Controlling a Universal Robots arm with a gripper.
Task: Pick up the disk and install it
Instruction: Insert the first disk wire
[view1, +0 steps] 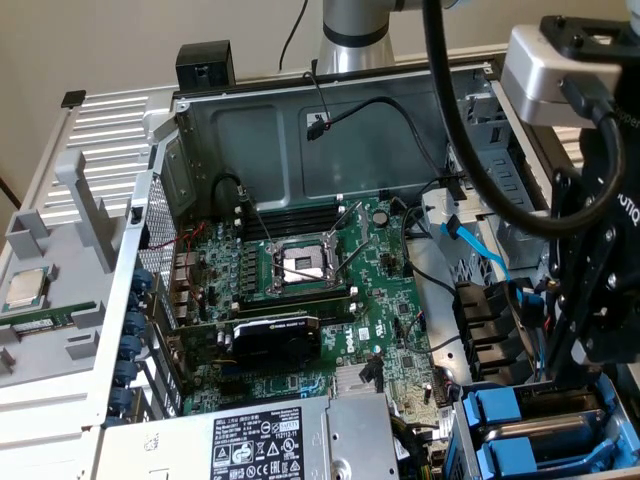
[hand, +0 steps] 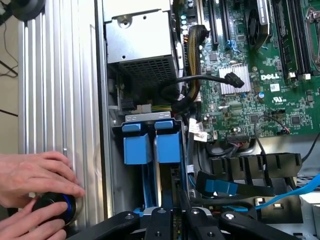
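We're inside the open computer case (view1: 290, 130), with the motherboard (view1: 330, 300) lying flat in the middle and the grey power supply box (view1: 270, 440) with its warning label at the near edge. The gripper (view1: 582, 372) hangs low over the drive bay on the exterior view's right.

In the wrist view, the gripper (hand: 172, 221) sits right over the disk (hand: 167, 145). It is in the bay in its blue carrier, in the slot on the motherboard side, with its blue front toward the power supply. In the exterior view that is the farther of the two blue fronts (view1: 497, 408). A second blue carrier (hand: 136, 144) is just beside it, on the side toward the case wall. The jaws stand either side of the disk's near end, but I cannot tell whether they are clamped on it.

Outside the case wall, a person's hands (hand: 35, 175) rest on a round black knob (hand: 55, 207) with a blue ring. A blue cable (view1: 480, 250) trails across behind the bay.
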